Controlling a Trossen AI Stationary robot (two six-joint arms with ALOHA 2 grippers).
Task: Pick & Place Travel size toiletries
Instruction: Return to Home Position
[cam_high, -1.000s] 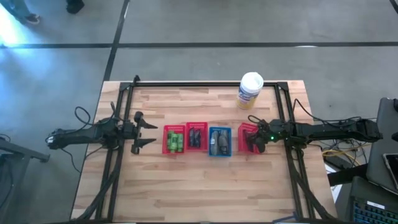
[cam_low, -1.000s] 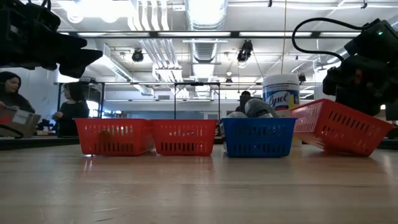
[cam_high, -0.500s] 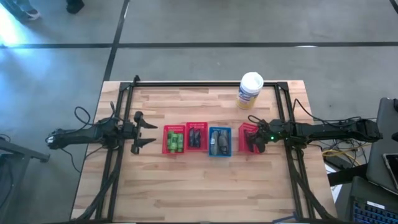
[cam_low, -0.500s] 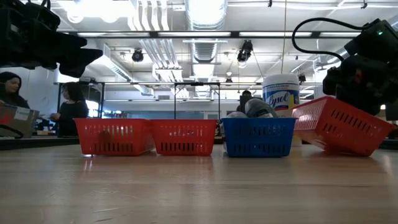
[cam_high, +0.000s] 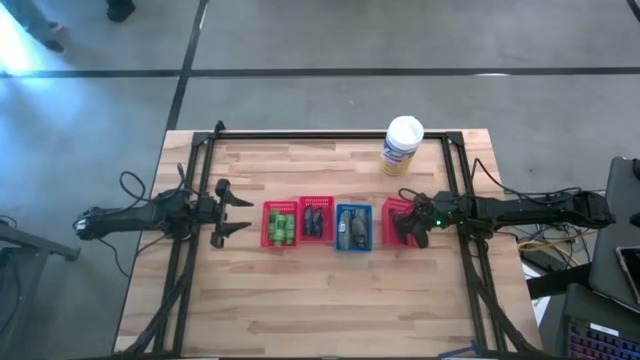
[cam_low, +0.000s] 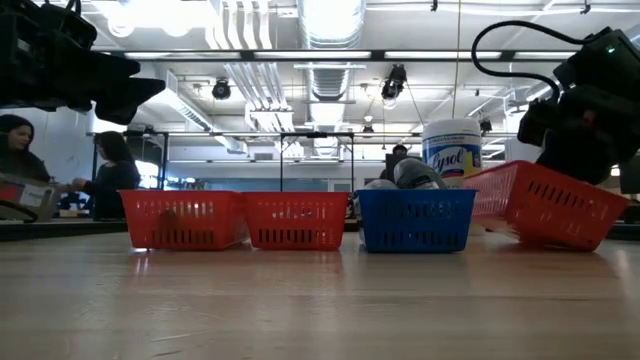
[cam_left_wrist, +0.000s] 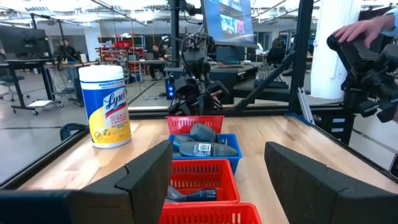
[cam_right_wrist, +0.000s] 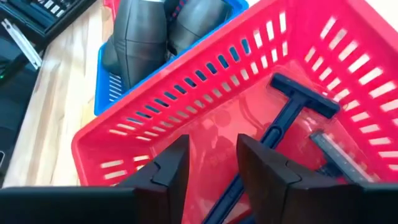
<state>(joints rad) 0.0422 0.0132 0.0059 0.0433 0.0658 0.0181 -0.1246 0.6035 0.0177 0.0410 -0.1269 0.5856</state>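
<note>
Four baskets line the counter (cam_high: 300, 300). Grey tubes (cam_left_wrist: 202, 140) fill the blue basket (cam_low: 415, 222). Just right of it, black sticks (cam_right_wrist: 280, 121) lie in a tilted red basket (cam_right_wrist: 186, 81), my right gripper (cam_right_wrist: 211, 168) with jaws parted over it. Well left hangs my left gripper (cam_high: 250, 214), jaws wide. Behind stands a white canister (cam_high: 402, 146).

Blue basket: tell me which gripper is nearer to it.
Right. The right gripper is over the tilted red basket next to the blue basket; the left gripper hangs beyond the two other red baskets.
</note>
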